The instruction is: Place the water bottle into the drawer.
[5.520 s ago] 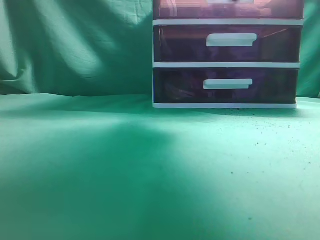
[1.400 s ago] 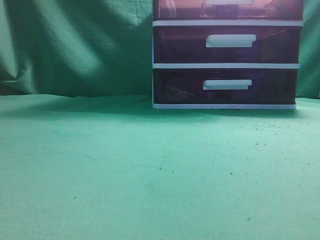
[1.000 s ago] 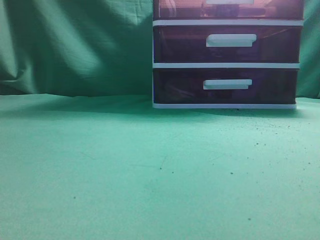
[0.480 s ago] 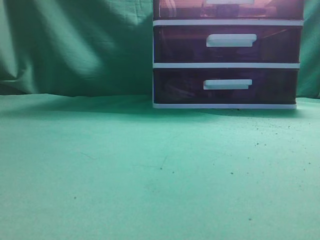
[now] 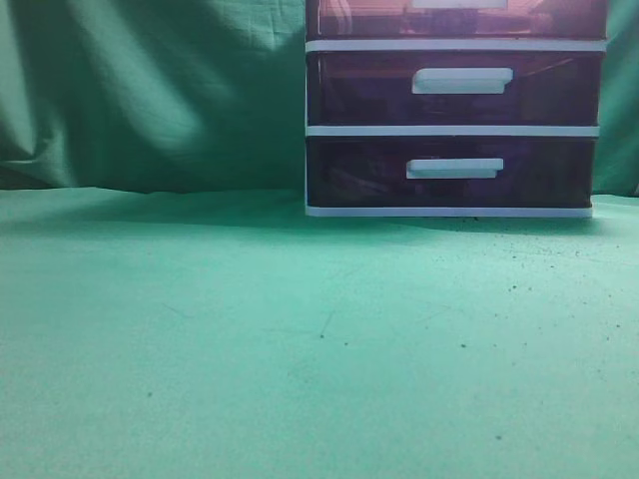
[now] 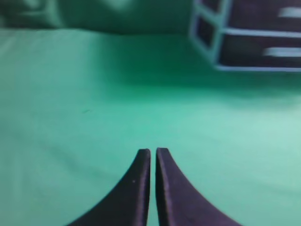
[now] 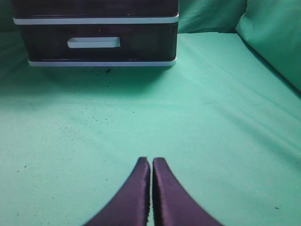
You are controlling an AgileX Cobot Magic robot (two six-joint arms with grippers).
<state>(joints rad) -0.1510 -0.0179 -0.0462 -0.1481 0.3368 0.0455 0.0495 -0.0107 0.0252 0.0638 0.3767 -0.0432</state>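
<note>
The top drawer with its translucent reddish-purple front stands in the white-framed three-drawer unit at the back right of the exterior view, cut off by the frame's top edge; its white bar handle just shows. No water bottle is in any view. My left gripper is shut and empty above the green cloth, with the unit far ahead to its right. My right gripper is shut and empty above the cloth, facing the unit's bottom drawer. Neither gripper shows in the exterior view.
Green cloth covers the table and hangs as a backdrop. Two darker purple drawers sit below the top one. A raised cloth fold stands at the right of the right wrist view.
A dark shadow that lay on the cloth 5.5 s ago is gone. The top drawer's handle sits at the same height in the frame as then. Nothing has moved in the last second.
</note>
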